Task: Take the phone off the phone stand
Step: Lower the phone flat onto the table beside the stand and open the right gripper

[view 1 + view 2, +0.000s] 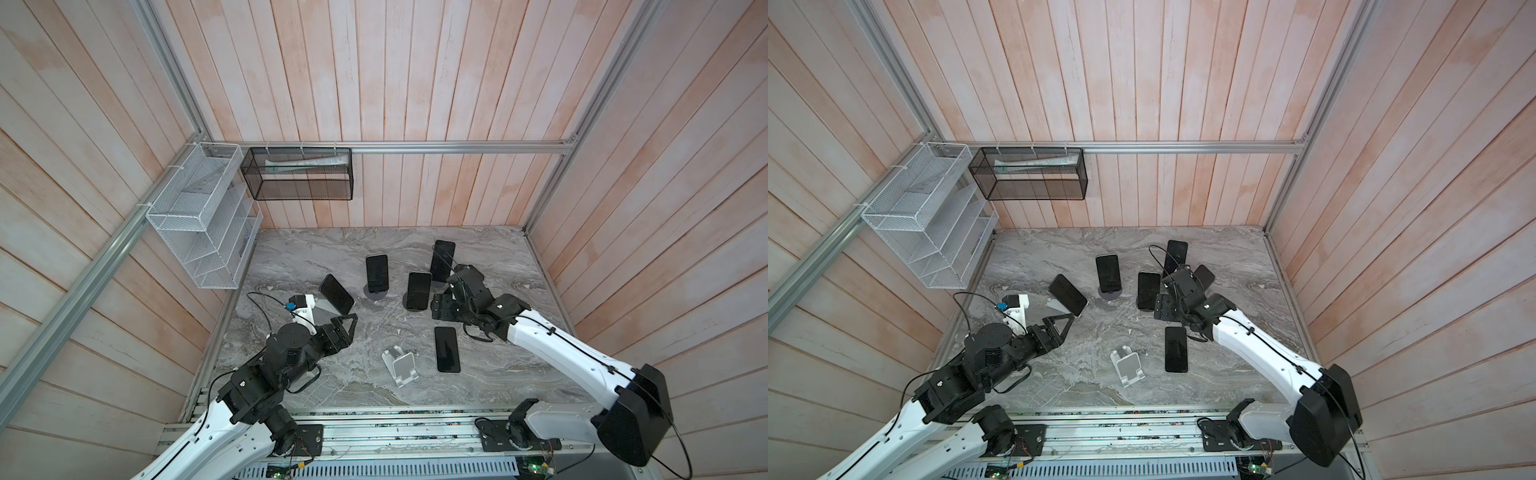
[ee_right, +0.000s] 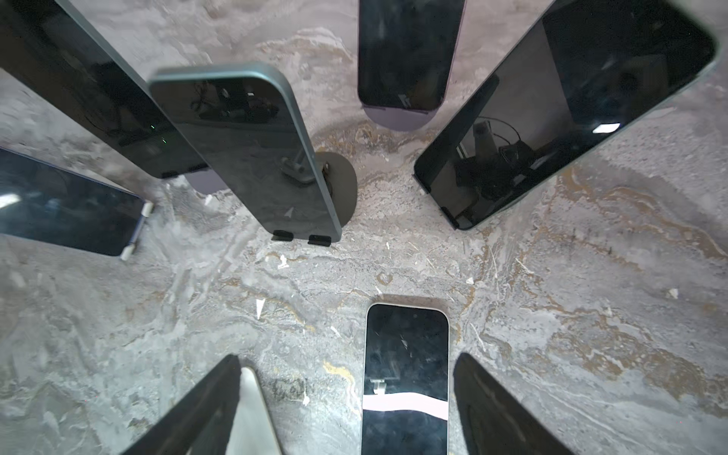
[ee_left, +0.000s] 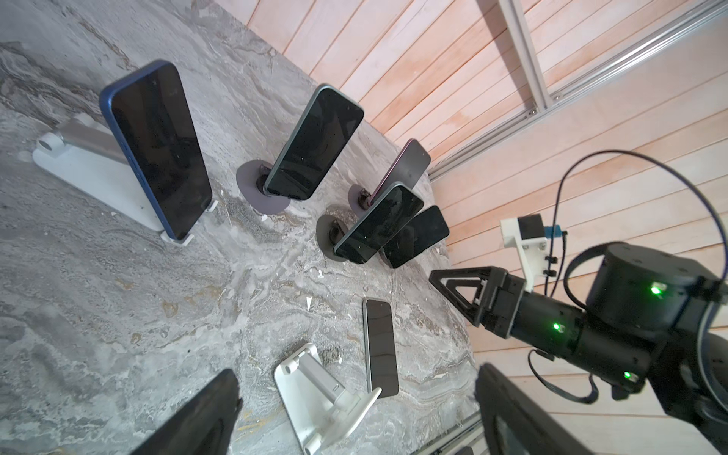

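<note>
1. The phone (image 1: 447,349) lay flat and screen up on the marble table (image 1: 311,257), off any stand. In both top views it was toward the front, right of the middle.
2. Just beside it, on its left in both top views, stood the empty white phone stand (image 1: 400,366), not touching it.
3. The right gripper (image 2: 346,358) hung above the table near the phone's far end, jaws spread wide and holding nothing. In the right wrist view the phone showed between the two fingers (image 2: 205,409), clear of both.
4. The left gripper (image 3: 356,370) was raised over the left part of the table, likewise wide open and empty, near the blue phone (image 1: 336,295) but apart from it.
5. The blue phone leaned on a white wedge stand (image 3: 90,173).
6. Four more dark-screened phones stood propped further back:
   - a centre phone (image 1: 377,272) on a round dark base (image 1: 376,296);
   - a near phone (image 1: 417,291), close to the right gripper;
   - a rear phone (image 1: 442,259);
   - a half-hidden phone (image 1: 1204,276), partly behind the right arm, its support not visible.
7. A white wire rack (image 1: 195,216) hung on the left wall, and a black mesh basket (image 1: 299,174) hung from the rear rail.
</note>
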Motion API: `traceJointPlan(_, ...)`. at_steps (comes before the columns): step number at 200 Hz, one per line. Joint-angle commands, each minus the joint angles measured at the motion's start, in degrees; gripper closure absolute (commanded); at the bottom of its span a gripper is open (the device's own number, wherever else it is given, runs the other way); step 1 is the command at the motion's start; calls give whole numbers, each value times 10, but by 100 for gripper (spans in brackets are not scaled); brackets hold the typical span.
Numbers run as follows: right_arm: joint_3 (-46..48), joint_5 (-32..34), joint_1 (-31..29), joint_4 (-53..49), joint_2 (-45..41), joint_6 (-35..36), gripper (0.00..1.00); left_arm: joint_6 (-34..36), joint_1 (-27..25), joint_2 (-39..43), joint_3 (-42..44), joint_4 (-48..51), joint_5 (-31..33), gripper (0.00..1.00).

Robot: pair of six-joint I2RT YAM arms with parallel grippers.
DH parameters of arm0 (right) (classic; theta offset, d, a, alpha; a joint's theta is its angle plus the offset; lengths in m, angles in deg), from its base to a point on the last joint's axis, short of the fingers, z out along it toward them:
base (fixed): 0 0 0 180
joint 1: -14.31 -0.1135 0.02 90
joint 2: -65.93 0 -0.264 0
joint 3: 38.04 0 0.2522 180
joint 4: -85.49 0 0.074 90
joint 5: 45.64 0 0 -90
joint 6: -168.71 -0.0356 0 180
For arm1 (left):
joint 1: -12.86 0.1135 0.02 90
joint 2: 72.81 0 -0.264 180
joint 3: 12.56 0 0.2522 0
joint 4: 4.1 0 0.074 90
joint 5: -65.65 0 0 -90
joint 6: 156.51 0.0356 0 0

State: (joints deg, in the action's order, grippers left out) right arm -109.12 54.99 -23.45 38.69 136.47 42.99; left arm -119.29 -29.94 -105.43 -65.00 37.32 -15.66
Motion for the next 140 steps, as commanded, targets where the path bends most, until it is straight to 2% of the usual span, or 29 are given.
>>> traceJointPlan(1,21,7,-3,-16,-53,5,17,-13,-2,9,-6,1,25,5)
traceJointPlan(42,34,9,-24,-59,-99,-14,17,-56,-2,13,9,-4,40,5)
traceJointPlan(72,30,58,-102,-74,-106,-37,15,-86,-1,18,27,-7,44,5)
traceJointPlan(112,27,55,-191,-51,-90,-60,13,-110,-1,1,31,-16,43,5)
traceJointPlan(118,29,60,-208,-43,-83,-62,11,-110,-2,-3,29,-17,43,5)
traceJointPlan(123,31,67,-220,-38,-76,-68,3,-110,-2,-6,28,-18,43,5)
traceJointPlan(140,40,91,-273,-19,-47,-83,2,-108,-2,-12,26,-20,40,5)
